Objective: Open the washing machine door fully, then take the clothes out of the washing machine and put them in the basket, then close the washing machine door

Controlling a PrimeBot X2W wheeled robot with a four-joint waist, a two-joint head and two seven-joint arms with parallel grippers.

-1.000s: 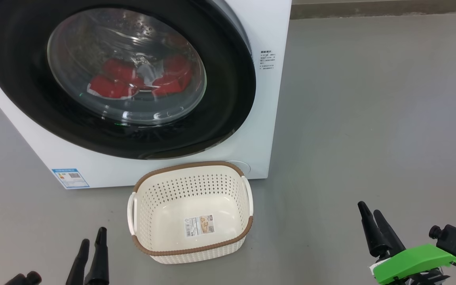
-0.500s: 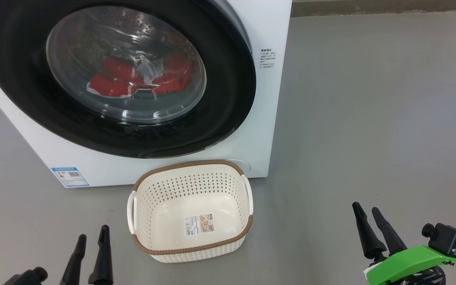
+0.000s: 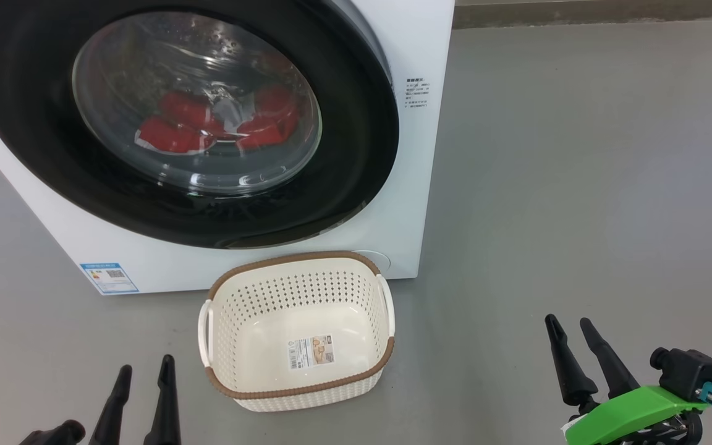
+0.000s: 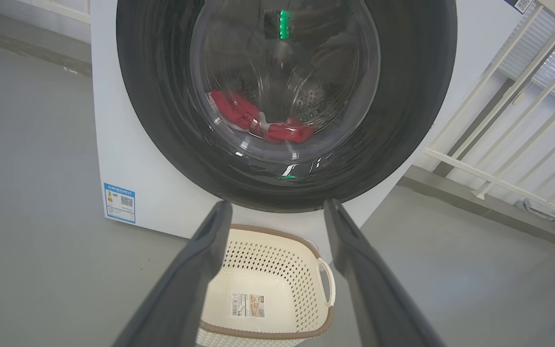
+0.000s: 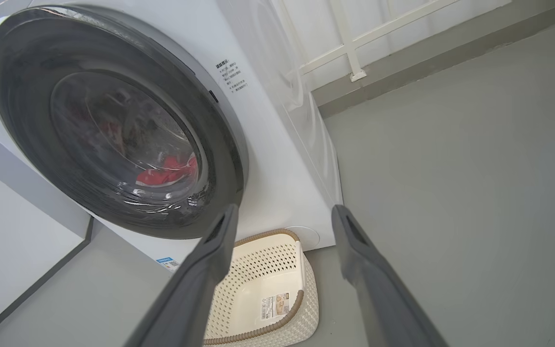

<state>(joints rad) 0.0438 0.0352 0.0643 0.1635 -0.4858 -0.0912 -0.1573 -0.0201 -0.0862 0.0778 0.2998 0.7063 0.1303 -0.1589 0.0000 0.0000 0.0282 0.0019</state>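
Observation:
The white washing machine (image 3: 421,154) stands on the grey floor with its round black-rimmed door (image 3: 356,179) shut. Red clothes (image 3: 220,120) lie in the drum behind the glass, also in the left wrist view (image 4: 258,120) and the right wrist view (image 5: 169,171). The cream basket (image 3: 297,275) with a brown rim sits empty on the floor just in front of the machine. My left gripper (image 3: 144,366) is open at the lower left, beside the basket. My right gripper (image 3: 569,321) is open at the lower right, well clear of the basket and door.
A blue label (image 3: 109,278) marks the machine's lower left front. White railing (image 4: 513,120) and a low grey kerb (image 4: 480,207) run to the machine's right. Bare grey floor (image 3: 578,185) stretches right of the machine.
Both grippers have stayed at about the same height in the head view; the left fingers have spread a little and the right gripper has drifted slightly left. Door, clothes and basket have not moved.

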